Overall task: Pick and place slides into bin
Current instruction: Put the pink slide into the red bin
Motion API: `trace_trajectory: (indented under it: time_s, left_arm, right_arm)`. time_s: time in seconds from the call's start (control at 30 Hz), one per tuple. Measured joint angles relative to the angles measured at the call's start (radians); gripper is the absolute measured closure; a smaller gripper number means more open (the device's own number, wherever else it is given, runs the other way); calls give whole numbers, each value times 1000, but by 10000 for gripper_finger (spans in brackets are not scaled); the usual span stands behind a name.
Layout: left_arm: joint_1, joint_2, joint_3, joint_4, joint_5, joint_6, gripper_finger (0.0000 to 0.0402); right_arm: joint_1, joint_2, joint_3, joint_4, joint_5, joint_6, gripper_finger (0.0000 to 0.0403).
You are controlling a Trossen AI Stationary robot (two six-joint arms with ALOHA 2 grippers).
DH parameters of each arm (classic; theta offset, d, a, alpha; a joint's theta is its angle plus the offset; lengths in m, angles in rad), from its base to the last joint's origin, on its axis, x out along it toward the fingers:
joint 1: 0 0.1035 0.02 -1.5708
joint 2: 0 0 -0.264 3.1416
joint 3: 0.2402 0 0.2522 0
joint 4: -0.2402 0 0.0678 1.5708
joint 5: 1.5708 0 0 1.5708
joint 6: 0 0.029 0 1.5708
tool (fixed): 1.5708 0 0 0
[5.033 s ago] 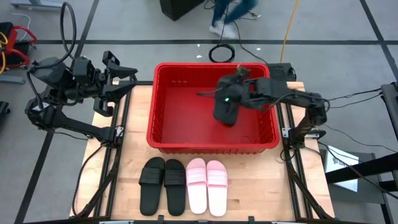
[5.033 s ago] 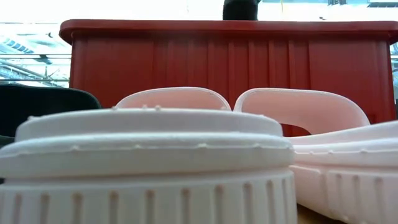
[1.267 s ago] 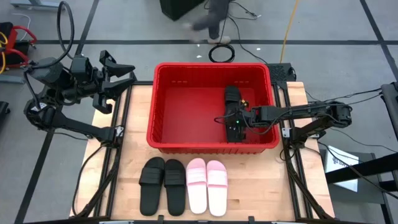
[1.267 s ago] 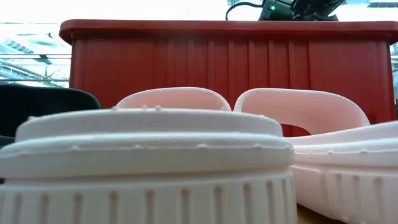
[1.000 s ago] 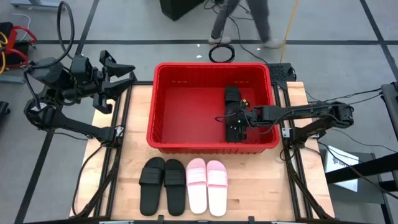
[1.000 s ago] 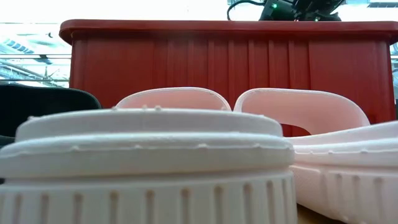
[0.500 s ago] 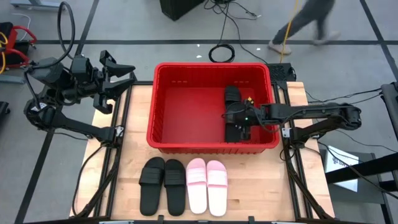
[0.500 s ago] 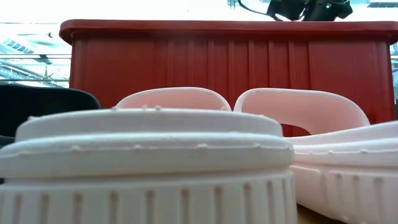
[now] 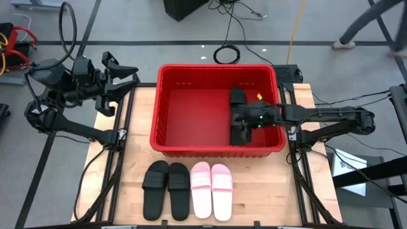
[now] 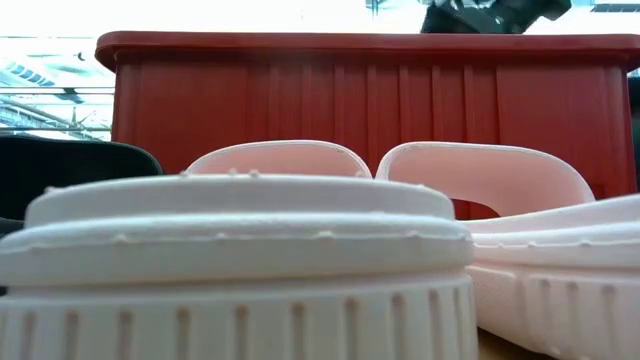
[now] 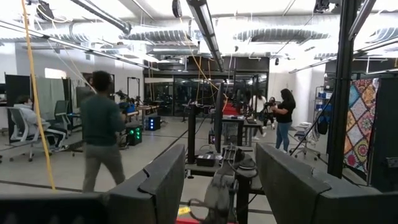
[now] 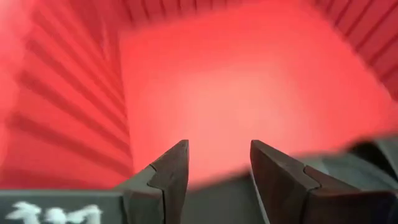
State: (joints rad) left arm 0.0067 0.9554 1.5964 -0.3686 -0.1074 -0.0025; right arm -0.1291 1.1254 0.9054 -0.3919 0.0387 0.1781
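Black slides (image 9: 238, 117) lie under the right gripper's (image 9: 240, 119) parted jaws.

We see a red bin (image 9: 191, 114) with ribbed sides holding black slides (image 9: 238, 108). On the light wooden table (image 9: 267, 191) lie two black sandals (image 9: 166, 189) and two pale pink sandals (image 9: 212, 182).

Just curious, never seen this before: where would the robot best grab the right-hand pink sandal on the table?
Probably by the wide strap of the pink sandal, coming from above. It lies flat, sole down, and the strap arches up clear of the footbed, giving the fingers something to close on.
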Motion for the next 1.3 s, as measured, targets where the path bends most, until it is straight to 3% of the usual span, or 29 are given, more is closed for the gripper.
trace_trajectory:
  time_s: [0.43,0.67,0.97,1.3]
  left_arm:
    - [0,0,0,4,1,-6,199]
    - [0,0,0,5,2,-36,199]
    - [0,0,0,6,2,-62,199]
    - [0,1,0,24,5,-118,199]
  right_arm:
    - [0,-36,0,786,-18,274,243]
    - [29,-35,0,1061,-18,334,243]
    - [166,-35,0,1261,-18,323,243]
    - [362,-34,0,1399,-11,178,243]
